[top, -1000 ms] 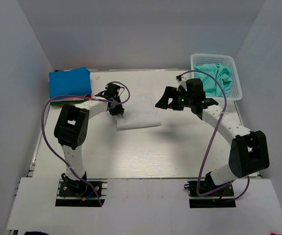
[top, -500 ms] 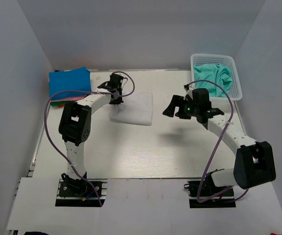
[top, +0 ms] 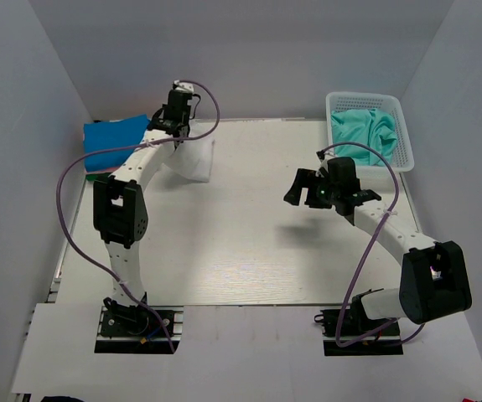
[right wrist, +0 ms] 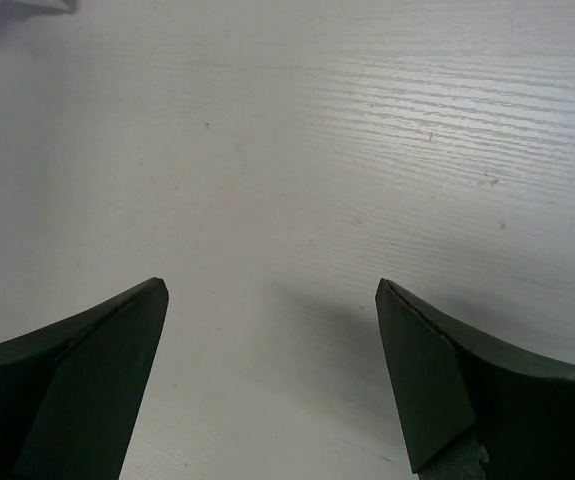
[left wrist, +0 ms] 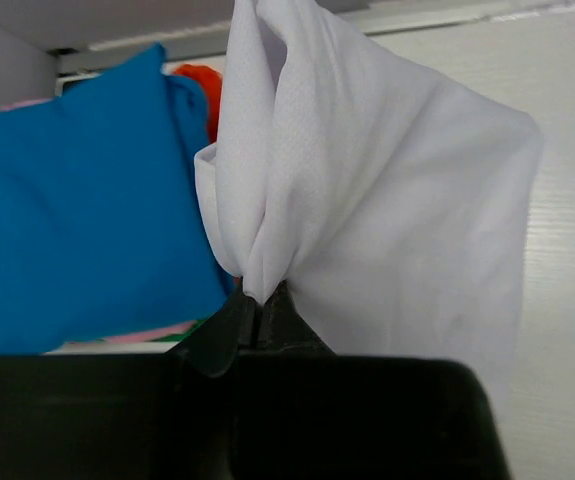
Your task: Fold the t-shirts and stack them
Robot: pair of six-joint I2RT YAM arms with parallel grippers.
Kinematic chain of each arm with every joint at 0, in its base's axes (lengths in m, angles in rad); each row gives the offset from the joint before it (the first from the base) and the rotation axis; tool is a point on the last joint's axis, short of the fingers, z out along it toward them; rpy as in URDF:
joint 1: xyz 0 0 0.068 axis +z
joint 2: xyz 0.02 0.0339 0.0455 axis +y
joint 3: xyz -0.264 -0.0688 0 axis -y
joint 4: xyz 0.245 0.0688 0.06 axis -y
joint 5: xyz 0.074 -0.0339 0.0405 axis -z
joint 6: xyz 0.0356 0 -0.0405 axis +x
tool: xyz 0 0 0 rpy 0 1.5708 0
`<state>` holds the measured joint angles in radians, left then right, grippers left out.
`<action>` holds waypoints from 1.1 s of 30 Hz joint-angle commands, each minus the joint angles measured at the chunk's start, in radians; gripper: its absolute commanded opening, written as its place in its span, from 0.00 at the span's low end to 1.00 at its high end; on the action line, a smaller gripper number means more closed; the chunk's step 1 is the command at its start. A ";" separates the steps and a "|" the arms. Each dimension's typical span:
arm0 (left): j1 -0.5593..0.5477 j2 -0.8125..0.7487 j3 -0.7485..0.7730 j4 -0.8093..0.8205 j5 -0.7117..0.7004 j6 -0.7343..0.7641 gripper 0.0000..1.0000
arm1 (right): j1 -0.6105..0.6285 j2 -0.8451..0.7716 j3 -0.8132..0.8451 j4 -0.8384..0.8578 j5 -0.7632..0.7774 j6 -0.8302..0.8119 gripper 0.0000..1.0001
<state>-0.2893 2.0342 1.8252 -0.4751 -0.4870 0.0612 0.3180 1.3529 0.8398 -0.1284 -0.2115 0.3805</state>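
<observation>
1. White shirt: bunched and hanging at the table's far left, just beside the stack.
2. Left gripper: jaws clamped together on a gathered fold of the white shirt, holding it up.
3. Stack: blue shirt on top; a red shirt shows behind it.
4. Teal shirt: crumpled inside the basket, far right corner.
5. Right gripper: jaws wide apart, holding nothing, over bare table, well apart from the white shirt.

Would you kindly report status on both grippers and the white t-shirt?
Left gripper shut on white t-shirt, hanging beside blue t-shirt. Right gripper open, empty, above table. Nothing seen blocking.
</observation>
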 commanded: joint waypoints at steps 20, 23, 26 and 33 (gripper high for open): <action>0.183 -0.057 0.338 -0.043 -0.047 0.207 0.00 | -0.017 -0.008 0.073 -0.050 0.098 -0.040 0.90; 0.203 -0.078 0.274 0.003 -0.021 0.207 0.00 | -0.002 0.008 0.093 -0.066 0.107 -0.025 0.90; 0.214 -0.068 0.273 0.003 -0.021 0.184 0.00 | -0.003 0.018 0.114 -0.076 0.115 -0.042 0.90; 0.285 0.014 0.255 0.065 -0.051 0.184 0.00 | -0.002 0.069 0.163 -0.094 0.121 -0.032 0.90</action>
<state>-0.0303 2.0411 2.0830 -0.4660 -0.5175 0.2531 0.3149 1.4021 0.9527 -0.2100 -0.1043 0.3553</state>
